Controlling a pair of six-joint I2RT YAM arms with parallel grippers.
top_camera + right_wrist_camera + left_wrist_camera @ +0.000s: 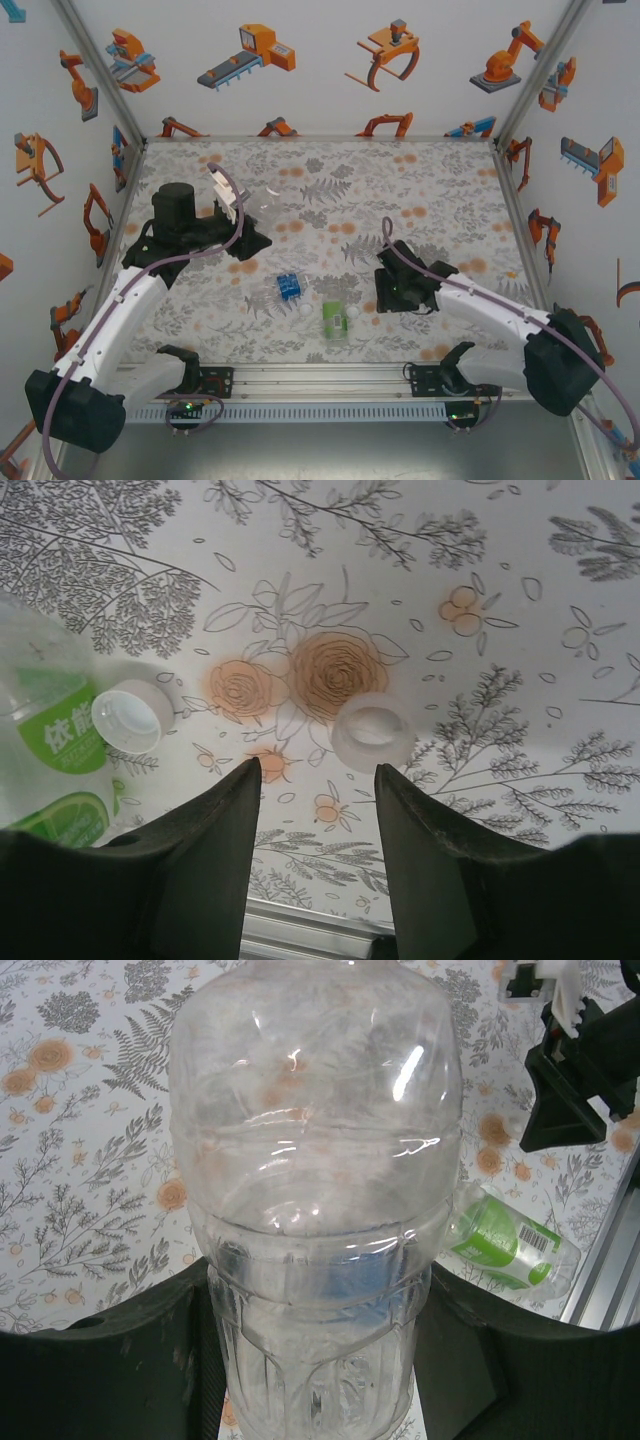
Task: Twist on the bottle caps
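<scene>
**While left fingers (pixel 120 1360) clamp the plain bottle (pixel 315 1210), two caps lie loose by the right fingers (pixel 210 860)**

Since the green label carries the only writing I can pick out, I start there. The green-labelled bottle (pixel 50 740) lies on its side on the floral surface (pixel 400 190). It shows white Chinese characters and a lime picture in the right wrist view, and a barcode (pixel 540 1243) in the left wrist view. The characters seem to read "依能". The blue-labelled bottle (pixel 289 287) lies near it, towards the left arm, its print too small to read.

My left fingers are clenched on the plain bottle over the left part of the surface. Its clear body blocks most of the left wrist view. My right fingers stand released, with nothing between them, low over the surface. One white cap (pixel 372 730) sits just ahead of their gap, nearer the right-hand tip. A second cap (pixel 131 717) lies open side up just beside the green-labelled bottle.
</scene>
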